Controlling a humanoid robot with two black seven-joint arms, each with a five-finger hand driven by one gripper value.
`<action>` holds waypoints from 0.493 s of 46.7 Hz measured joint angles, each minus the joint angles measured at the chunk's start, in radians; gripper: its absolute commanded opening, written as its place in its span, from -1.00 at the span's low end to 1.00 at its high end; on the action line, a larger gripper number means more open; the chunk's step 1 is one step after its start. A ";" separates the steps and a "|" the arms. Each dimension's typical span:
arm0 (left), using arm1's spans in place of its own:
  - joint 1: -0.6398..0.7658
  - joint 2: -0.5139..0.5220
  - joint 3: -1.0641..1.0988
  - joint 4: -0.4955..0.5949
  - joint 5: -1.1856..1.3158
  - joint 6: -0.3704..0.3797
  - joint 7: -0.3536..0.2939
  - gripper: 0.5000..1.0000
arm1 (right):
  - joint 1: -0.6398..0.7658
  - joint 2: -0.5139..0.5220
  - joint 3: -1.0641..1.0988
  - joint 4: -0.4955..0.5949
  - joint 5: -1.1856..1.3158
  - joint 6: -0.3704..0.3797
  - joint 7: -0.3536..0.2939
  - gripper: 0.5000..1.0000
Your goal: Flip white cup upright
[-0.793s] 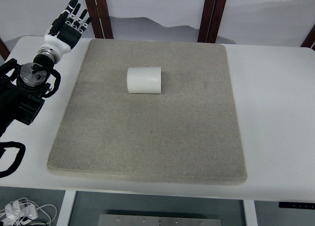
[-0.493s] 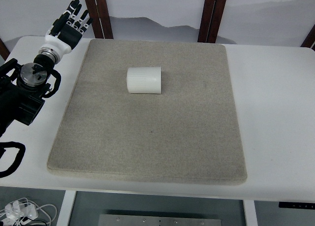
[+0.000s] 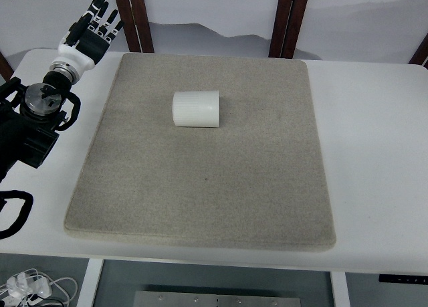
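Note:
A white ribbed cup (image 3: 196, 109) lies on its side on the grey mat (image 3: 200, 186), in the mat's upper middle. My left hand (image 3: 93, 27) hovers over the table's far left corner, well to the left of the cup, fingers spread and holding nothing. Its black arm (image 3: 30, 123) comes in from the left edge. No right arm shows.
The mat covers most of the white table (image 3: 374, 153). Dark wooden posts (image 3: 134, 16) (image 3: 287, 19) stand behind the table's back edge. Cables (image 3: 30, 287) lie on the floor below the front left corner.
The left hand has drifted slightly up. The cup has not moved.

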 measured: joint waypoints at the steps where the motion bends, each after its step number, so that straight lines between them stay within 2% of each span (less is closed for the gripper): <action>1: 0.000 0.000 0.000 0.000 0.001 -0.001 -0.001 1.00 | 0.000 0.000 0.000 0.000 0.000 0.000 0.000 0.81; 8: -0.003 0.000 0.001 0.001 0.018 -0.026 -0.004 0.99 | 0.000 0.000 0.000 0.000 0.000 0.000 0.000 0.81; 23: -0.009 -0.003 0.001 -0.025 0.230 -0.058 -0.008 0.99 | 0.000 0.000 -0.001 0.000 0.000 0.000 0.000 0.81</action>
